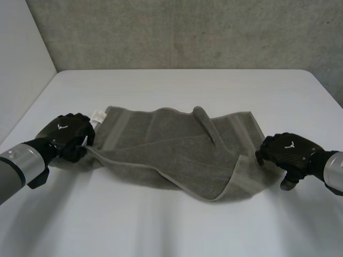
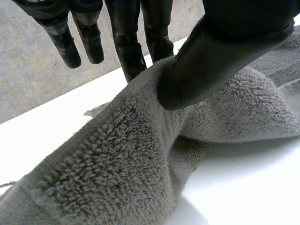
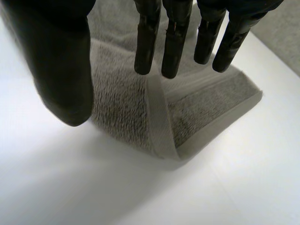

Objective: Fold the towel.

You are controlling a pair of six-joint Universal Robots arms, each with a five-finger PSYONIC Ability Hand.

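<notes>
The towel ran 9 to 3 o'clock, tag illegible; left robot hand pinched its 9 o'clock end, right robot hand kept fingers straight.

No readable words or numbers anywhere. Marks only:
- small white logo on the back of the left robot hand, a Y-like or tick-like shape, no letters
- second white logo, same kind of shape, on the back of the right robot hand
- white sewn label at the towel corner just beside the left robot hand; any print on it is too small to read

Wrist views: towel pile and hem carry no legible print.
</notes>
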